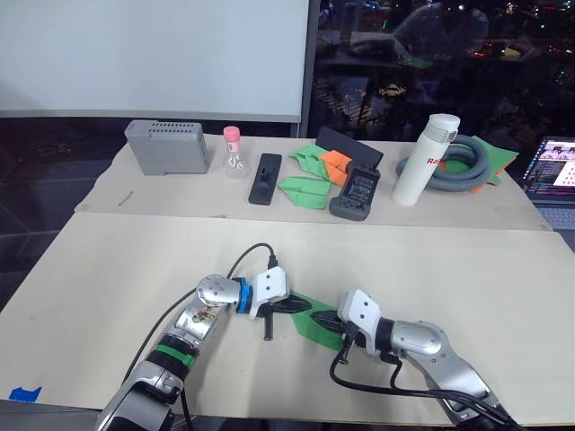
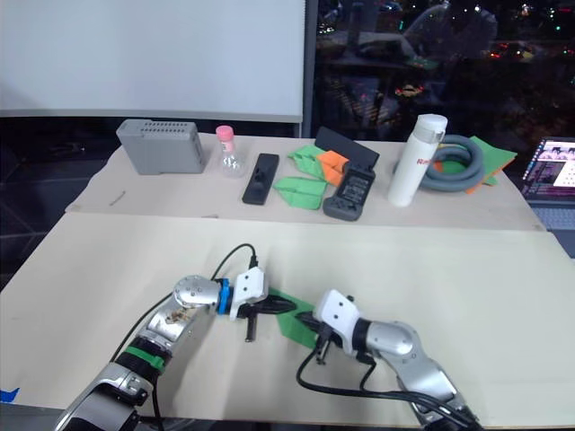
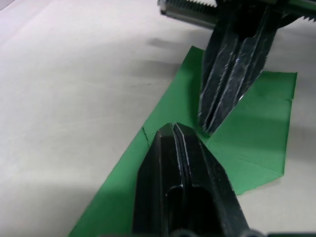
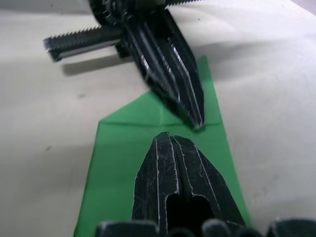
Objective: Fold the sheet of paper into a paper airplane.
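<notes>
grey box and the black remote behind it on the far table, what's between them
A small flask with a pink cap stands between the grey box and the black remote, seen in the eye views.

We saw both grippers, left point(image 1: 301, 307) and right point(image 1: 329, 320), meeting over the sheet of paper point(image 1: 316, 325), fingers pressed together.

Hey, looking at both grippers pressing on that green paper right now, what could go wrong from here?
1. The left gripper and right gripper sit tip to tip, both shut, on the sheet of paper; moving either one might make them collide.
2. The paper lies loose on the table, so a sideways push could slide it and skew the crease.
3. A small nick shows at the paper's edge by the left gripper; dragging there may tear it further.
</notes>
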Robot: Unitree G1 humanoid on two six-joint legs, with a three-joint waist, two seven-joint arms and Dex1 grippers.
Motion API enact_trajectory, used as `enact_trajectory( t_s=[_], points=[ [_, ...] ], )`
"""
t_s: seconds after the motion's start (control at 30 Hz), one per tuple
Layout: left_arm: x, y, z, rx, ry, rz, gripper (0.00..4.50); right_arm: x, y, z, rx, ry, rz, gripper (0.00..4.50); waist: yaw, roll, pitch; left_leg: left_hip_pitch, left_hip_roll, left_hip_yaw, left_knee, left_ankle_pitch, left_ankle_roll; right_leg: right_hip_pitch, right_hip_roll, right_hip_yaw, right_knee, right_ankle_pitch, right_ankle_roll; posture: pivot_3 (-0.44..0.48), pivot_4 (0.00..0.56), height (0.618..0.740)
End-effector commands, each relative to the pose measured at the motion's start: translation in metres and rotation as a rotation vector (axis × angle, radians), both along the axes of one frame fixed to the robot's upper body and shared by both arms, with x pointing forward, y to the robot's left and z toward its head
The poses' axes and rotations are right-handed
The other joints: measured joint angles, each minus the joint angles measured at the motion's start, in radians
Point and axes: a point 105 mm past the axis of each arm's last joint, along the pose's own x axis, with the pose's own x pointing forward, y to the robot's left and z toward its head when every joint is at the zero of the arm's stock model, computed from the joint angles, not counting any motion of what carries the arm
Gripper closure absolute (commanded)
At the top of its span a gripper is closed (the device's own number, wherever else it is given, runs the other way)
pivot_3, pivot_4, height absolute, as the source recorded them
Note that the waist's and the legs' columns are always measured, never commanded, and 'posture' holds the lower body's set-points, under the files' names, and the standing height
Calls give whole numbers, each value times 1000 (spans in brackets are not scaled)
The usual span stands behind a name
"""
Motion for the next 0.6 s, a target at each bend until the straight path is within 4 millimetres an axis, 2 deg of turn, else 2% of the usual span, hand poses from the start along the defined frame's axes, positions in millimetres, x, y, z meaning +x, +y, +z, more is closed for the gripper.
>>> enact_trajectory(
  t_s=[0.03, 0.27, 0.5, 0.6],
  points=[
    [-3, 9, -23, 80, 56, 17, 4500, -7, -19, -20, -61, 66, -40, 4441, 0, 0, 0, 1, 0, 0, 0, 0, 0, 1, 0, 0, 0, 0, 0, 0, 150, 740],
    [-3, 5, -23, 78, 51, -3, 4500, -14, -41, -23, -51, 91, -122, 4441, 3, 0, -2, 2, 1, 0, 0, -1, 0, 2, -4, 0, -1, 0, 0, 0, 150, 740],
    [-2, 5, -21, 75, 41, -15, 4500, -29, -65, -30, -74, 113, -178, 4441, 4, 0, -3, 3, 0, -1, 0, -2, 2, 2, -12, -2, -3, 0, 0, 0, 150, 740],
    [-2, 4, -20, 70, 40, -21, 4500, -29, -74, -26, -74, 94, -200, 4441, 4, -1, -4, 4, 0, -1, -1, -2, 3, 2, -13, -2, -4, 0, 0, 0, 150, 740]
  ],
)
